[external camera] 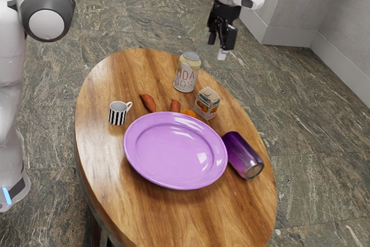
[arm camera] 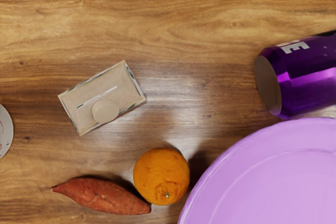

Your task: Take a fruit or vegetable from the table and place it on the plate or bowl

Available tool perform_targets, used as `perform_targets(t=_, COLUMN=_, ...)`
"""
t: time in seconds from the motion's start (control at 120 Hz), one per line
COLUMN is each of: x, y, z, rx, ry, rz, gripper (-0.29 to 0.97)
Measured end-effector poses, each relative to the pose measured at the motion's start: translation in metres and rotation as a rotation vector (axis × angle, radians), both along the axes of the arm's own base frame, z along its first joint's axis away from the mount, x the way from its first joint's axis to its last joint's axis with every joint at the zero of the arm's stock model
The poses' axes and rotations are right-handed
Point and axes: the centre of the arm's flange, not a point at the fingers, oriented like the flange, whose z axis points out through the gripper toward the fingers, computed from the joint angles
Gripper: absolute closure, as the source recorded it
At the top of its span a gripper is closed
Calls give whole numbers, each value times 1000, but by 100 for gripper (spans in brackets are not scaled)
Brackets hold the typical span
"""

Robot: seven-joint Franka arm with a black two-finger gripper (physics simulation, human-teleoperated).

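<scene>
Approach is the step in hand, as I judge it: nothing is gripped yet and the purple plate is bare. Across the counter from the exterior view's left, a striped cup stands first. Next a sweet potato lies apart from it. Then comes a second sweet potato with an orange just beside it, both near the plate's far rim. A soda can stands behind these, and a carton stands close to the orange. A purple can lies on its side by the plate's rim at the exterior view's right.

The hand hangs high over the counter's far edge, fingers apart with nothing between them. Its camera looks down on the carton, the orange and the second sweet potato.

The next move calls for choosing one piece, probably the orange or its neighbour. The hand must then descend with the fingers astride it, turned so they clear the carton, the other fruit and the plate's rim.
</scene>
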Motion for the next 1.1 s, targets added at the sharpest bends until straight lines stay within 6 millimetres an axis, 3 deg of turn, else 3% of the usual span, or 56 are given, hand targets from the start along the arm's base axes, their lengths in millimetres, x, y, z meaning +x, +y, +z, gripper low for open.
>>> perform_targets(t=0.283, x=1, y=-5, z=15, rx=5, ry=-51, rz=-16, gripper=0)
perform_targets(t=0.483, x=-4, y=23, z=26, rx=19, ry=-65, rz=31, gripper=0)
perform_targets(t=0.542, x=-6, y=52, z=20, rx=20, ry=-47, rz=84, gripper=0)
perform_targets(t=0.608, x=-29, y=115, z=22, rx=-9, ry=-30, rz=197, gripper=0)
perform_targets(t=0.667, x=-77, y=171, z=31, rx=-22, ry=-17, rz=333, gripper=0)
perform_targets(t=0.717, x=-134, y=214, z=41, rx=-10, ry=-8, rz=482, gripper=0)
perform_targets(t=0.75, x=-165, y=230, z=46, rx=7, ry=0, rz=567, gripper=0)
perform_targets(t=0.8, x=-196, y=206, z=52, rx=50, ry=17, rz=629, gripper=0)
perform_targets(t=0.9, x=-226, y=153, z=46, rx=140, ry=63, rz=787, gripper=0)
perform_targets(t=0.95, x=-214, y=139, z=28, rx=160, ry=105, rz=859, gripper=0)
perform_targets(t=1.008, x=-191, y=142, z=9, rx=123, ry=150, rz=876, gripper=0)
perform_targets(t=1.1, x=-181, y=146, z=-3, rx=58, ry=181, rz=886, gripper=0)
